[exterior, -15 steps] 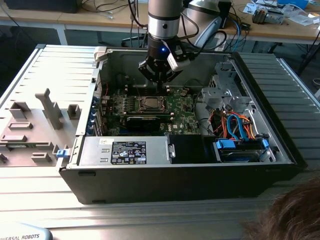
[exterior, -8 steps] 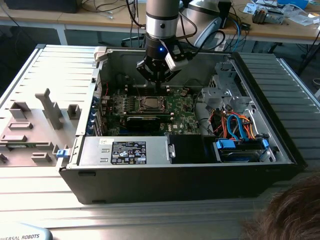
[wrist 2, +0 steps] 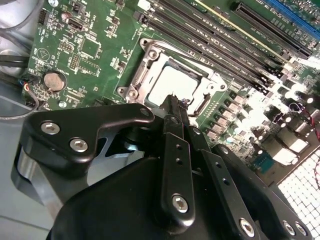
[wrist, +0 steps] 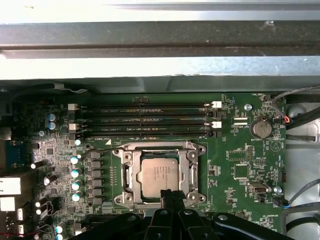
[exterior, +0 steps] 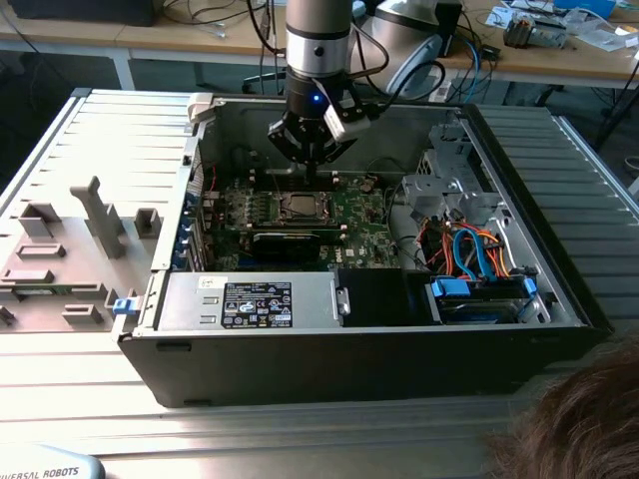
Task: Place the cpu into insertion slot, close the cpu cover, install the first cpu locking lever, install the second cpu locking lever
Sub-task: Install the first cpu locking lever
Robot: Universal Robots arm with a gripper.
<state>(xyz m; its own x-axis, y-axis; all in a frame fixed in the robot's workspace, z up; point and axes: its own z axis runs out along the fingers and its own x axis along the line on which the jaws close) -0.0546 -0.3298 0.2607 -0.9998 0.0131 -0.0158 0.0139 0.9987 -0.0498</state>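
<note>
- A person's hair (exterior: 584,424) fills the lower right corner of the exterior view, nearest the camera.
- The open computer case (exterior: 300,369) rests on the ribbed metal worktop (exterior: 60,389); along its near wall lies the grey power supply box (exterior: 255,302), with blue and orange cables (exterior: 479,254) to the exterior view's right.
- Mid-frame, the green motherboard (exterior: 359,215) carries the cpu (exterior: 298,207), seated flat in its socket.
- In both wrist views the cpu cover (wrist: 192,167) lies down around the chip, its silvery frame bordering the grey top on all 4 sides.
- The tool (wrist 2: 172,100) hovers over the cover's edge, fingertips pressed together and gripping nothing.
- Beyond the socket, 4 memory slots (wrist: 145,120) run parallel.
- Farthest back, another worktop (exterior: 200,35) holds cables and clutter.
</note>
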